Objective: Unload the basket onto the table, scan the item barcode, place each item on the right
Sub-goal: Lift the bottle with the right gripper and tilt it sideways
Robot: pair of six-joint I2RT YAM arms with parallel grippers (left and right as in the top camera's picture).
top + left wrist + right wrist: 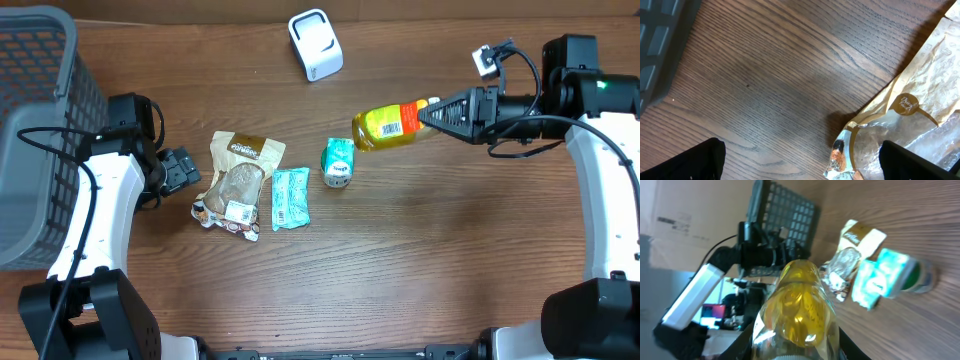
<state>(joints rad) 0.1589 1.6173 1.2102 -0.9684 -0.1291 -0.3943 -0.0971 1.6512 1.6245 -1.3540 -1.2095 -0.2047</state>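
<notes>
Overhead: right claw is clamped on the cap end of the clear plastic bottle of yellow liquid. The bottle lies sideways at about 2 o'clock over the wooden tabletop and looks lifted off it. White boxy barcode scanner sits at 12 o'clock, roughly 11 o'clock from the bottle and well apart. Bottle label faces up; barcode visible on it. Left claw is at 9 o'clock, just beside the tan paper-and-film snack pouch, with the grey mesh basket further out at 9–10. Left wrist: jaws fully spread, nothing between them, just bare wood and the pouch at 4 o'clock. Right wrist: bottle fills bottom centre, pinched from both sides; teal foil sachet and small teal can lie beyond at 2–3 o'clock. My read: pick is done and the carry to the scanner is in hand. Next move: travel toward 11 o'clock and roll the wrist so the barcode faces the scanner window. The neck-only grip could let the bottle sag.
</notes>
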